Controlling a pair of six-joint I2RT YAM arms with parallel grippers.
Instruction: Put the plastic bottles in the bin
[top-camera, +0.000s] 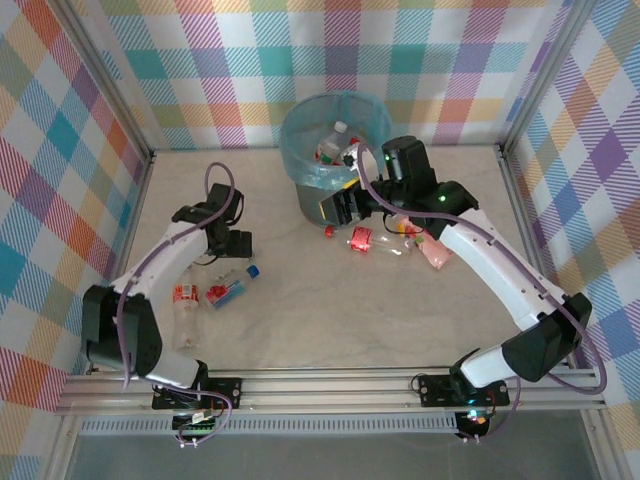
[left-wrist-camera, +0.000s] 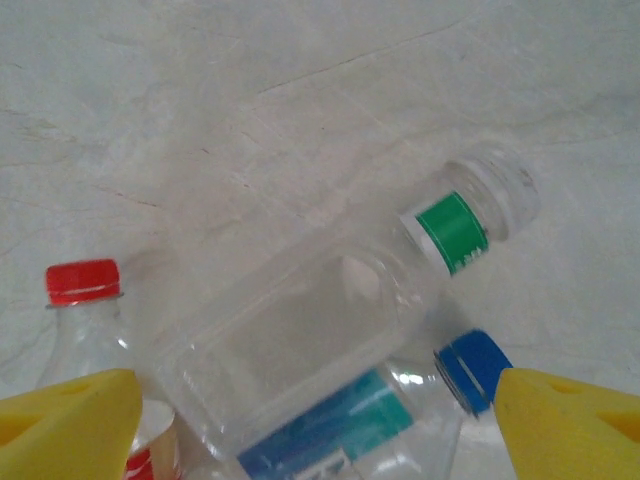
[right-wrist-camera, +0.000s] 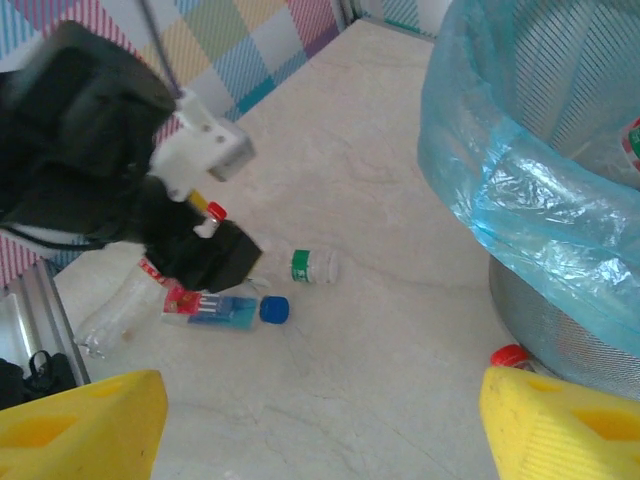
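Left gripper (left-wrist-camera: 310, 390), fingers spread, over clear green-banded plastic bottle (left-wrist-camera: 300, 330) lying diagonally between them (right gripper (right-wrist-camera: 320, 400), also spread, farther off).

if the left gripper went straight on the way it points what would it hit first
Most likely the green-label bottle, which lies centred ahead of the open left gripper, over a blue-capped bottle. Depth is unclear, but nothing shows in front of it.

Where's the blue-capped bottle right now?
The blue-capped bottle lies on the table, left side of the top view, under the left end effector, beside the red-capped bottle.
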